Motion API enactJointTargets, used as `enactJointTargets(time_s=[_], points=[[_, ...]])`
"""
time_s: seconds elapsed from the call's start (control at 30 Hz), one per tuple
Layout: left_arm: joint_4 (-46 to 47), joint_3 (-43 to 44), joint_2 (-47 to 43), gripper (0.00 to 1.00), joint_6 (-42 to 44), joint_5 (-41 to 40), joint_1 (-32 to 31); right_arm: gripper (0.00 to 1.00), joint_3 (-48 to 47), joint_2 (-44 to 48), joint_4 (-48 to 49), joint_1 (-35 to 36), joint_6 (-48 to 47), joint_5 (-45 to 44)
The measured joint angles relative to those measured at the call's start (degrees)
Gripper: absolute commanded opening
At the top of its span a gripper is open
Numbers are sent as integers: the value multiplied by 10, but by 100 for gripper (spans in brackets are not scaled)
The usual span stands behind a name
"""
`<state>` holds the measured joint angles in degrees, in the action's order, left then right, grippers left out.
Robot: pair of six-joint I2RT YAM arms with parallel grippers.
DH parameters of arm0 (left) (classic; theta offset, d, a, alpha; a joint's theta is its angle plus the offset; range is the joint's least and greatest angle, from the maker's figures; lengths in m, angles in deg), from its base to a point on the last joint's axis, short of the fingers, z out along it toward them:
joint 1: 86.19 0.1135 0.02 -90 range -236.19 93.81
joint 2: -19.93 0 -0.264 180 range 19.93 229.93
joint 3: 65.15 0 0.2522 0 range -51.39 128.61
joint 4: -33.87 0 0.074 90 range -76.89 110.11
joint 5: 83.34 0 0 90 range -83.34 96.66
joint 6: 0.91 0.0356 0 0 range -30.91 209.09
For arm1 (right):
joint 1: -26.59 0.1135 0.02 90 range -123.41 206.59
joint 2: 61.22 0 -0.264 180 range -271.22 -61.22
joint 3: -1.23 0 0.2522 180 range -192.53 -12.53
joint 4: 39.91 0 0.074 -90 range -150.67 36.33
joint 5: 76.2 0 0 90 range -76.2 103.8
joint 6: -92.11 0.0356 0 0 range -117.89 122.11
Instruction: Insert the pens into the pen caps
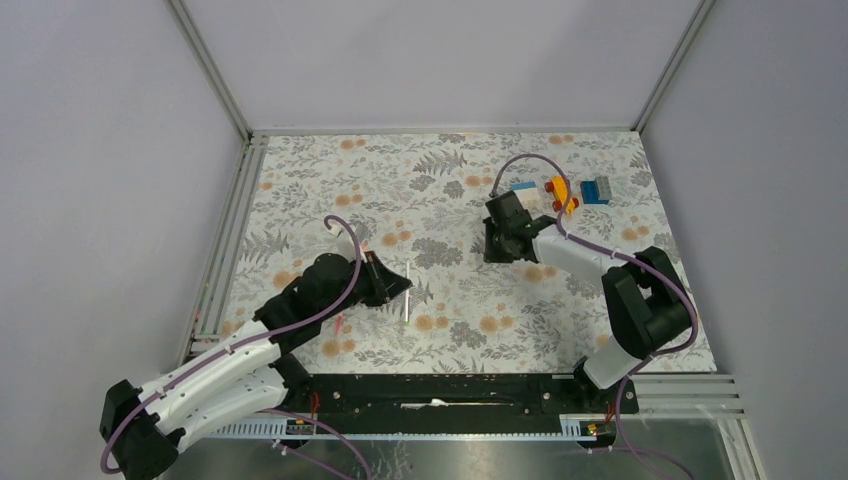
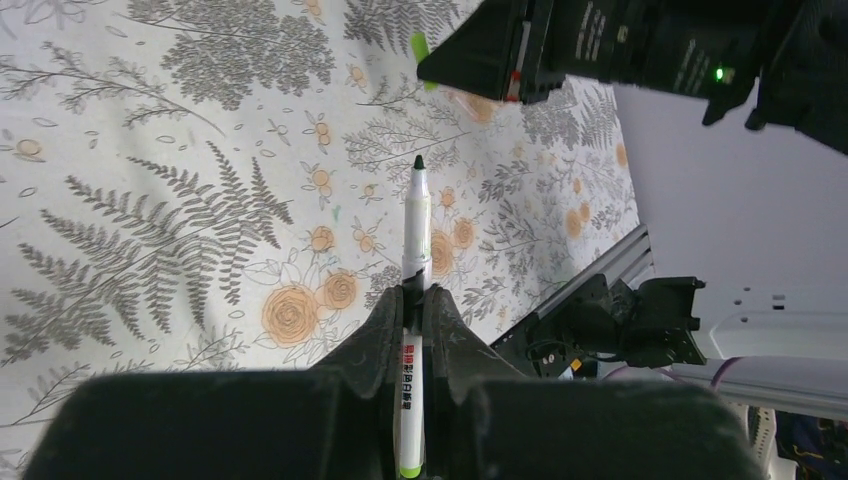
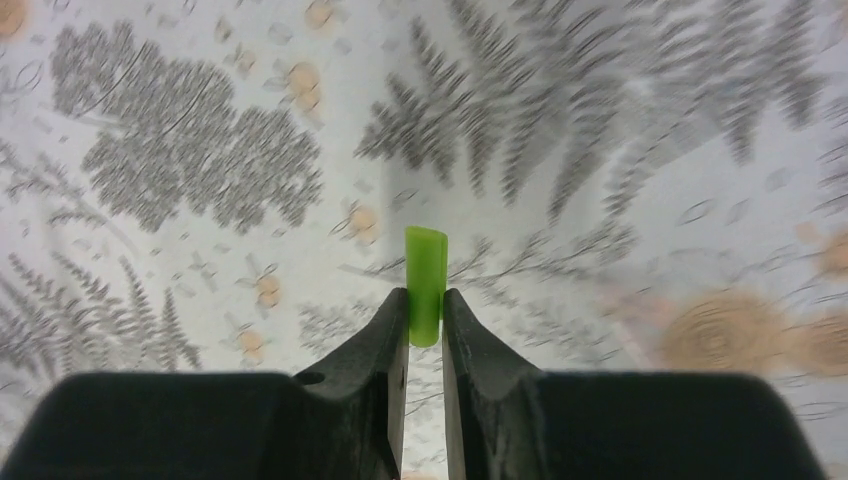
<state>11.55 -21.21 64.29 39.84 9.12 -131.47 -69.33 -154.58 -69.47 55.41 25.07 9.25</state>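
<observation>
**Pen and cap each gripped, still apart**

The left gripper (image 2: 413,300) is clamping its fingers on a thin white pen with a dark tip and green rear end (image 2: 415,225), holding it over the fern-and-flower printed tablecloth (image 2: 180,200). The right gripper (image 3: 425,308) is pinching a short bright green plastic cap (image 3: 426,268), which is sticking out past its fingertips. The pen's tip is pointing toward that cap, not touching it.

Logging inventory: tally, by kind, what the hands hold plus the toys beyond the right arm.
White pen: 1
Green cap: 1
Toys: 3
Total: 5
</observation>
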Motion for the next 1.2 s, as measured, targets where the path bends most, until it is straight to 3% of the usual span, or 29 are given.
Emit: enactJointTargets(time_s=[0.33,0.6,0.73,1.0,1.07,1.13,1.2], points=[[-61,2,-28,0,2,-53,0,0,26,-13,23,131,138,10],[-144,17,-56,0,-5,-110,0,0,-58,-111,14,205,174,-5],[-172,21,-70,0,-11,-135,0,6,-107,-150,9,222,174,-14],[-206,21,-94,0,-21,-156,0,40,-151,-180,-8,240,169,-34],[-210,21,-99,0,-22,-160,0,53,-154,-181,-12,241,167,-35],[-213,21,-101,0,-22,-163,0,74,-157,-180,-16,241,163,-35],[-216,21,-101,0,-22,-166,0,86,-161,-179,-16,241,156,-35]])
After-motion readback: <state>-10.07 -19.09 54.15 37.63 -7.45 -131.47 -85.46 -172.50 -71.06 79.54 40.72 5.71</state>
